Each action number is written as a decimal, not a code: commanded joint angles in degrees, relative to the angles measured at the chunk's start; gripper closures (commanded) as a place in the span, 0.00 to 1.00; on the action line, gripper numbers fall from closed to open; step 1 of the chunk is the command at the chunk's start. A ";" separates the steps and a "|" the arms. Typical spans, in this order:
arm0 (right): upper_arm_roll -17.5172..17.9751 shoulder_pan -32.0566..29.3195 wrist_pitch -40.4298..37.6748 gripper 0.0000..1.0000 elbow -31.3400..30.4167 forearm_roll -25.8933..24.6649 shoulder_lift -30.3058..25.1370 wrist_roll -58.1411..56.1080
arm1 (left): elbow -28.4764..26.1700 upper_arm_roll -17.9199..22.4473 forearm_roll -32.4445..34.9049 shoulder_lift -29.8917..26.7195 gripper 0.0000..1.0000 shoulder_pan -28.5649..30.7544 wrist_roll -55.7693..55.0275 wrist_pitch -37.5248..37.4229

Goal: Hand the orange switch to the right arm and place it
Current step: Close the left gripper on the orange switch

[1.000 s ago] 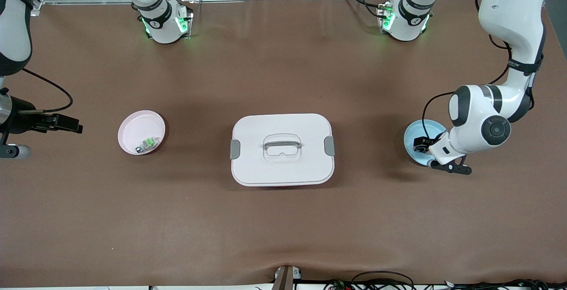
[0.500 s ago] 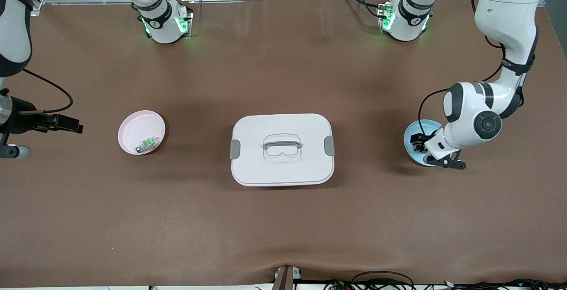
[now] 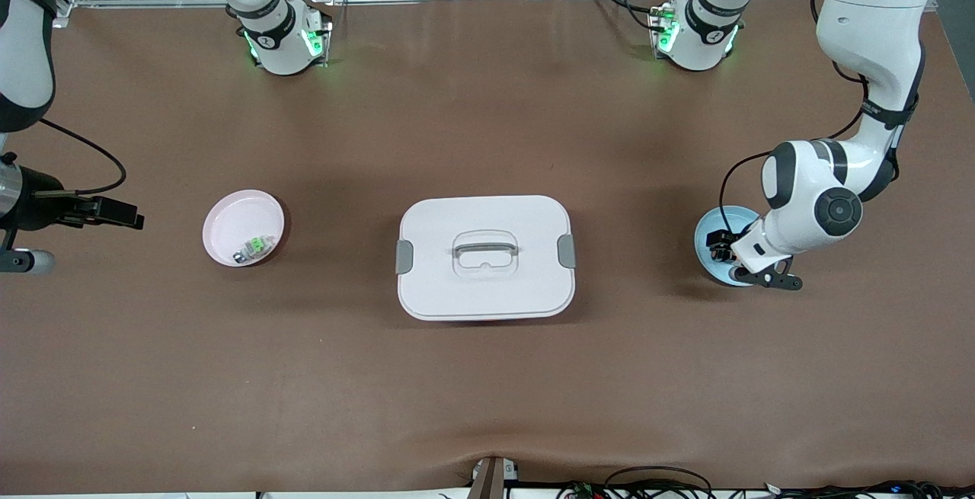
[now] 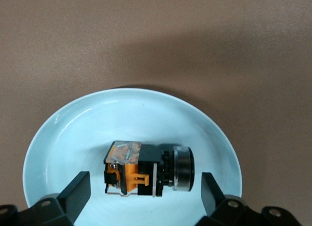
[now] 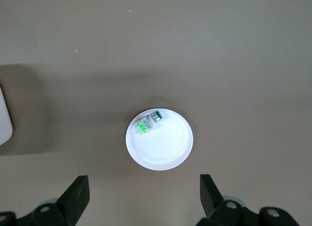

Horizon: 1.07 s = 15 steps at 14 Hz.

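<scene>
The orange switch (image 4: 146, 168), an orange and black body with a round black cap, lies on its side in a light blue plate (image 4: 73, 128) toward the left arm's end of the table. My left gripper (image 4: 145, 181) is low over that plate (image 3: 704, 236), open, one finger on each side of the switch and apart from it. In the front view the left gripper (image 3: 722, 249) covers the switch. My right gripper (image 5: 144, 182) hangs open and empty high above the table by the pink plate, and the right arm (image 3: 23, 42) waits at its own end.
A pale pink plate (image 3: 228, 221) toward the right arm's end holds a small green-and-clear part (image 3: 255, 246), which the right wrist view also shows (image 5: 147, 122). A white lidded box (image 3: 484, 289) with a handle and grey side clips sits mid-table between the two plates.
The left arm drew its wrist in and brought its gripper down over the blue plate, then settled. The right arm has not moved.
</scene>
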 commanded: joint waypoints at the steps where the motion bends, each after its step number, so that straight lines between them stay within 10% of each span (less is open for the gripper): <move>1: 0.30 -0.51 0.50 0.00 -0.46 1.13 -0.43 0.69 | -0.40 -0.47 0.81 0.16 0.00 0.62 0.56 1.59; 13: 0.30 -0.34 0.86 0.00 -0.46 1.31 -0.34 0.69 | -0.40 -0.47 0.37 1.31 0.00 0.62 -0.05 2.12; 15: 0.30 -0.25 1.38 0.00 -0.46 1.22 -0.34 0.60 | -0.48 -0.47 0.28 1.31 0.20 0.61 -0.23 2.12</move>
